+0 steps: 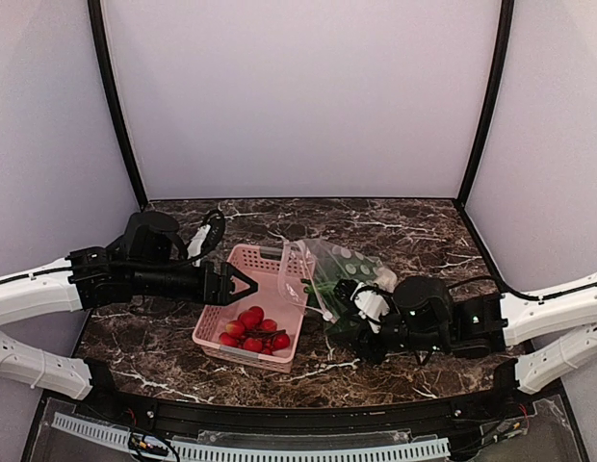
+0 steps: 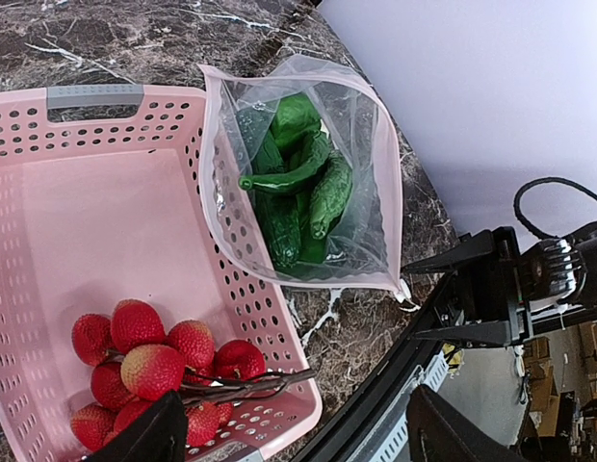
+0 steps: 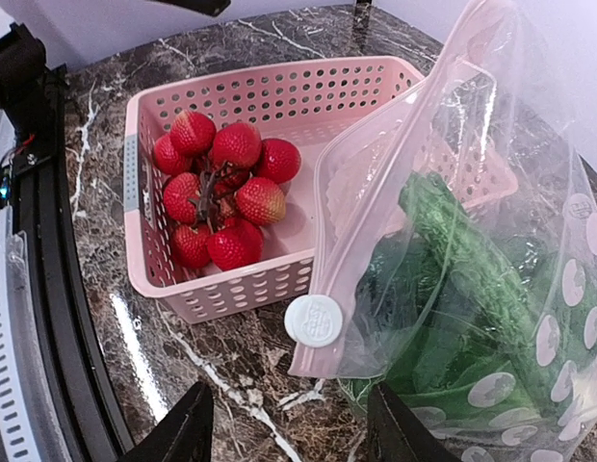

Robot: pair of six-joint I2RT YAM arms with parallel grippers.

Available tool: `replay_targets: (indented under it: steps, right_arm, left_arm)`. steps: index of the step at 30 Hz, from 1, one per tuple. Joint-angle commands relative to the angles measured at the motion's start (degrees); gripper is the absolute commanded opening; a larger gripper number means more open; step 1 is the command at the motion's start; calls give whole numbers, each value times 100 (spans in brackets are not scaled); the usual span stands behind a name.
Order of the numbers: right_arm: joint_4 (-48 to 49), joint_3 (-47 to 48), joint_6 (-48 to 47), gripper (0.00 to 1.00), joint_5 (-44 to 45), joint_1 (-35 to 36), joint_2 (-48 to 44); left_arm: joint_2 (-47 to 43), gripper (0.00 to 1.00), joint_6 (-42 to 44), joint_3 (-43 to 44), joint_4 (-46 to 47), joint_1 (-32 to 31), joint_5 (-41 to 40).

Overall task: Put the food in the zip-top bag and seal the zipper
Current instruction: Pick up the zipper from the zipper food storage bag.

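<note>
My left fingers [image 2: 149, 435] and right fingers [image 3: 188, 430] gaped empty; the floppy, slippery bag [image 3: 530, 173] seemed best pinched at its zipper [image 3: 373, 133].

Food [image 2: 297, 183]: green toy vegetables, bunched together inside the bag.
Zip-top bag [image 2: 371, 125]: clear, oval-printed, leaning against the pink basket [image 2: 87, 221].
Zipper [image 3: 321, 231]: pale pink strip, gaping unsealed.

We're over a dark brown marbled tabletop [image 1: 395, 226], white veins running all through it. The basket [image 2: 106, 221] is pink, dotted with rows of little holes, its handle [image 2: 94, 95] grey. Red strawberries [image 3: 236, 202], one blushing yellowish. The zip-top bag [image 3: 530, 173] is clear with pale oval spots, its zipper [image 3: 467, 48] pale pink, the round slider [image 3: 314, 320] white. Inside, the food [image 2: 289, 183] shows deep green.
</note>
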Motion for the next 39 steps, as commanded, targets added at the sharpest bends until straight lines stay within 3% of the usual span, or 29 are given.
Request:
replay_targets:
  steps: [1, 8, 20, 25, 30, 39]
  right_arm:
    - [379, 240, -508, 51, 240, 77, 338]
    - [271, 561, -513, 45, 778, 80, 855]
    - [-1, 907, -601, 0, 784, 75, 1047]
    - [-195, 1012, -572, 0, 706, 74, 635]
    - [-743, 1432, -707, 0, 210, 44, 41]
    - [-2917, 3275, -883, 0, -1253, -272, -114]
  left_arm:
    - [70, 79, 24, 35, 103, 29, 10]
    - [167, 79, 84, 106, 97, 28, 59]
    - [232, 80, 355, 363, -259, 49, 30]
    - [333, 80, 811, 744, -402, 56, 213]
    - [590, 79, 1749, 1543, -340, 39, 995]
    - [1444, 79, 3021, 3616, -880, -105, 1911]
